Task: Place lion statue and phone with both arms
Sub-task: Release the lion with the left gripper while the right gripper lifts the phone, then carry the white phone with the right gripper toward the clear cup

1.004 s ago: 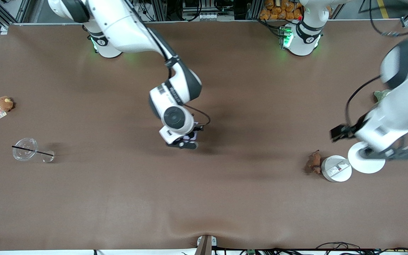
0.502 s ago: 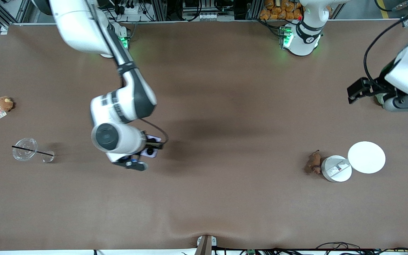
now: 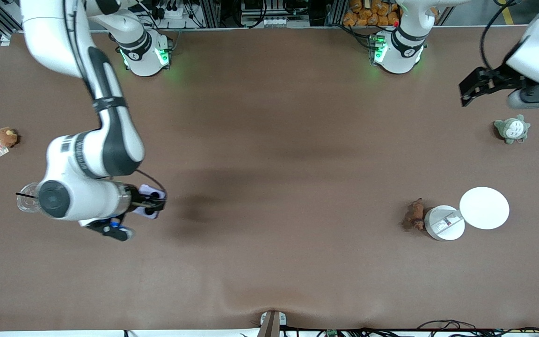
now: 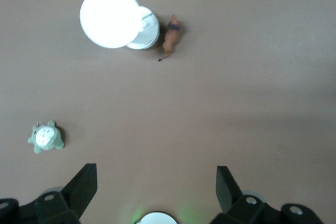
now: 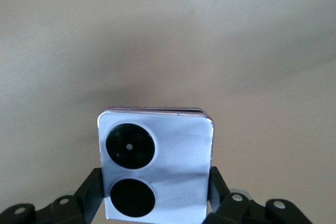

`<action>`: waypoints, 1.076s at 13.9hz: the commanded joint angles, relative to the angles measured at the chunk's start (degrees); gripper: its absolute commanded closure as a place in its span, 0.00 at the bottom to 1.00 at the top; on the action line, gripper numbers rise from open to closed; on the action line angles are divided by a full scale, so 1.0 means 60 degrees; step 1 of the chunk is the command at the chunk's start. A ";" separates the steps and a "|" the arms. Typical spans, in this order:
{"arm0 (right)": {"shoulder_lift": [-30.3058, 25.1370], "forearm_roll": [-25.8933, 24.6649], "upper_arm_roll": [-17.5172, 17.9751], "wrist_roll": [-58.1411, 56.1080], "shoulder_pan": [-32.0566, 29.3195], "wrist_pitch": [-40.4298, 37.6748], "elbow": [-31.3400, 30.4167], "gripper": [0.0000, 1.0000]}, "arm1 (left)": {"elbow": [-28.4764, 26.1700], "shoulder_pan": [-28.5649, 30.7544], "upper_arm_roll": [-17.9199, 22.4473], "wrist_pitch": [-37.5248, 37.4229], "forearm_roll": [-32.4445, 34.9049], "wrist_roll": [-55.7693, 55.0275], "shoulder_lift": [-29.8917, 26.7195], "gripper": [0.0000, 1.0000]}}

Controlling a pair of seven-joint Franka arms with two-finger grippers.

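My right gripper (image 3: 150,202) is shut on the pale lavender phone (image 3: 149,193), carrying it above the table toward the right arm's end; the right wrist view shows the phone (image 5: 155,163) with its two black camera circles clamped between both fingers. The reddish-brown lion statue (image 3: 414,214) lies on the table toward the left arm's end, touching a white round box (image 3: 444,223); it also shows in the left wrist view (image 4: 170,38). My left gripper (image 3: 469,87) is open and empty, high over the table's corner near the left arm's base, above a grey-green plush (image 3: 512,129).
A white round lid (image 3: 484,208) lies beside the white box. A clear plastic cup lid with a black straw (image 3: 32,197) is partly hidden by my right arm. A brown plush with a tag (image 3: 5,137) sits near the table edge at the right arm's end.
My right arm swung with the phone from the table's middle toward the right arm's end. My left gripper rose from over the white lid and drew back toward its base, uncovering the grey-green plush.
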 commanded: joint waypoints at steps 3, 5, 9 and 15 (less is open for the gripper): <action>-0.0005 -0.0148 0.0104 -0.2152 -0.1643 0.0207 -0.0202 1.00 | -0.0589 0.0082 0.0287 -0.0014 -0.0422 0.0025 -0.0250 0.00; 0.0113 -0.0585 0.0119 -0.2726 -0.1878 0.1082 -0.0639 1.00 | -0.0649 0.0097 0.0302 0.0015 -0.0422 0.0025 -0.0250 0.00; 0.0259 -0.0705 0.0119 -0.3764 -0.2112 0.3677 -0.2207 1.00 | -0.0533 0.0097 0.0302 0.0000 -0.0451 -0.0034 -0.0280 0.00; 0.0583 -0.0413 0.0221 -0.5130 -0.2890 0.4644 -0.3040 1.00 | -0.0561 0.0155 0.0302 -0.0014 -0.0466 -0.0019 -0.0250 0.00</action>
